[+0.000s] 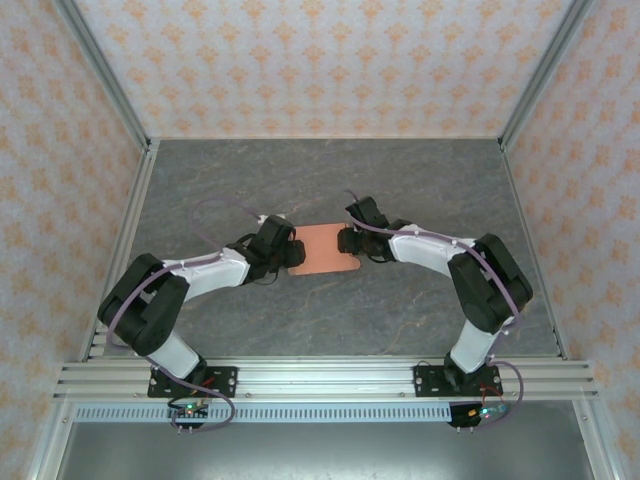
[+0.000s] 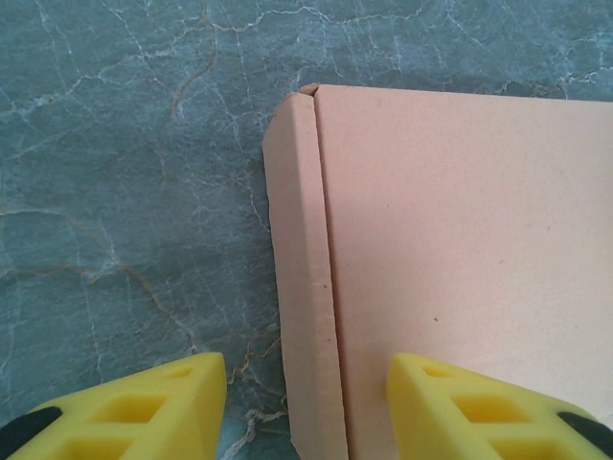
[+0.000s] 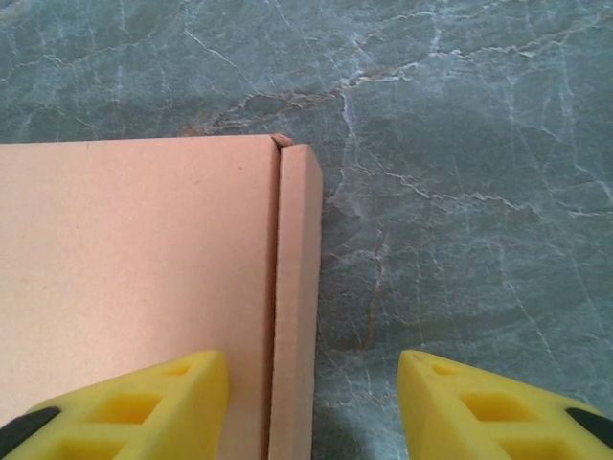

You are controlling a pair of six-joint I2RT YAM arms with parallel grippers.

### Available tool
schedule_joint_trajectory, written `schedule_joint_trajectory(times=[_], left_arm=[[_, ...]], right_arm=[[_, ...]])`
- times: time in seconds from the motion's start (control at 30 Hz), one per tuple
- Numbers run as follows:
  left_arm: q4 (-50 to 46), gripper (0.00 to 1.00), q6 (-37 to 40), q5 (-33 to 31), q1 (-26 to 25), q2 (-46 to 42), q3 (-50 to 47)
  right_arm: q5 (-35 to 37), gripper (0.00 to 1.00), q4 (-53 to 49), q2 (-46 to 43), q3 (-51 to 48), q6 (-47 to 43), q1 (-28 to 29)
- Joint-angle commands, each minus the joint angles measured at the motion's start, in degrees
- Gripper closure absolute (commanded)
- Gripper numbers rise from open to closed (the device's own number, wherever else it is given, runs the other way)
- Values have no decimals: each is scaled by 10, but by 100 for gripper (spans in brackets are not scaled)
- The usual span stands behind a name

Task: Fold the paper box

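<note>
A: Top view first. What is hard to make out?

B: The box (image 1: 322, 250) lies flat near the middle of the table (image 1: 420, 180), with a rounded tab toward the near edge. Its two short ends are covered, the left end by the left gripper (image 1: 291, 256) and the right end by the right gripper (image 1: 348, 241). The jaws are too small there to judge their gap.

A: Left wrist view?

B: The box (image 2: 460, 249) runs off the right and bottom of the frame, broad panel up. A narrow flap (image 2: 302, 268) lies along its left side, past a crease. I cannot tell whether the flap lies flat or stands up a little. The left gripper (image 2: 306, 412) is about half open and grips nothing. One yellow jaw is over bare table (image 2: 124, 192) and the other over the panel, with the flap between them. I cannot tell whether either touches the card.

A: Right wrist view?

B: It mirrors that. The box (image 3: 134, 268) is cut off at the left and bottom, and its flap (image 3: 295, 287) lies along the right side. The right gripper (image 3: 311, 402) is also about half open, straddling the flap with one jaw over the panel and one over the table (image 3: 479, 192). Contact cannot be judged here either.
</note>
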Motion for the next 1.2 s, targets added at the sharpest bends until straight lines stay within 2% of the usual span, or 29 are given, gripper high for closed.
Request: schedule_joint_trajectory(times=[0.0,0.2,0.5,0.63,0.73,0.87,0.97,1.07,1.17], left_arm=[[8,52,-10,2,1,19,-13],[9,52,-12,4,1,16,-9],[-10,45,-4,-24,2,-34,14],[-11,43,4,-25,2,-56,11],[-22,41,20,-14,4,-69,8],[-35,37,59,-6,15,-84,13],[-59,35,95,20,32,-69,53],[-81,34,129,45,43,-18,115],[-95,34,162,73,52,37,178]], right_arm=[[-9,51,8,13,-18,-4,0],[-17,53,2,6,-14,-8,-6],[-14,46,-37,-55,8,-25,-9],[-11,44,-39,-91,-13,-29,-12],[-53,42,-26,-112,-37,-30,-25],[-68,41,-20,-151,-72,-18,-26],[-87,41,-26,-183,-101,5,-14],[-96,41,-31,-191,-119,36,25],[-132,43,18,-186,-149,81,55]])
